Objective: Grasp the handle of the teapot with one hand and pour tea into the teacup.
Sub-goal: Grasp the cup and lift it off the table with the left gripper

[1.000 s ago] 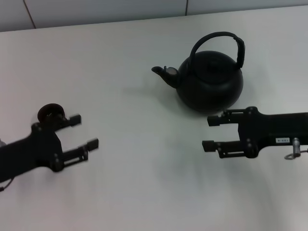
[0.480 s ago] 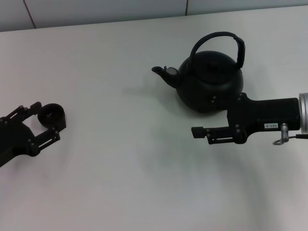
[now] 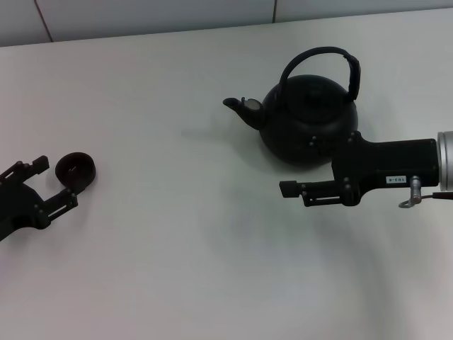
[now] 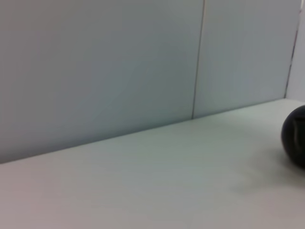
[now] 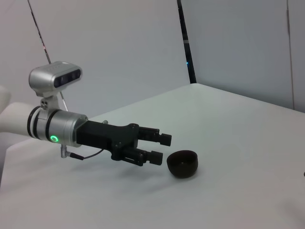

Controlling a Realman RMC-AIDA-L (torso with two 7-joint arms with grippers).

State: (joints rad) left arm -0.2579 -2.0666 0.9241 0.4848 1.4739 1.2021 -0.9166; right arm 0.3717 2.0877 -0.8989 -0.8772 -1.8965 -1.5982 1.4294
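So far nothing of the pour itself looks done; I judge the task to be at its approach stage. Nearest the robot, toward the left edge of the table [image 3: 177,269], the left tool [image 3: 51,185] sits low with its two fingers spread apart and empty, their tips just beside the teacup [image 3: 76,170] but not around it. The right wrist view shows the same thing from across the table: the left tool [image 5: 158,147] with a clear gap between its fingers, stopped just short of the teacup [image 5: 183,163], which stands upright. No tea can be made out in the cup from either view.

Toward the right edge, the right tool [image 3: 291,189] reaches in from the side, level with the base of the teapot [image 3: 309,120]. It is turned flat-on to the head camera, its fingers parted, the far one dark against the pot; it holds nothing. It lies just in front of the pot's body, well below the handle [image 3: 322,67].

Farther back, nearer the far edge and right of centre, the teapot stands upright, spout pointing left, handle arched above its top and untouched.

Still left, by my reading: take the handle, lift, carry the pot across to the cup and tip it.

Counted: one teapot, one handle, one teacup, two tools.
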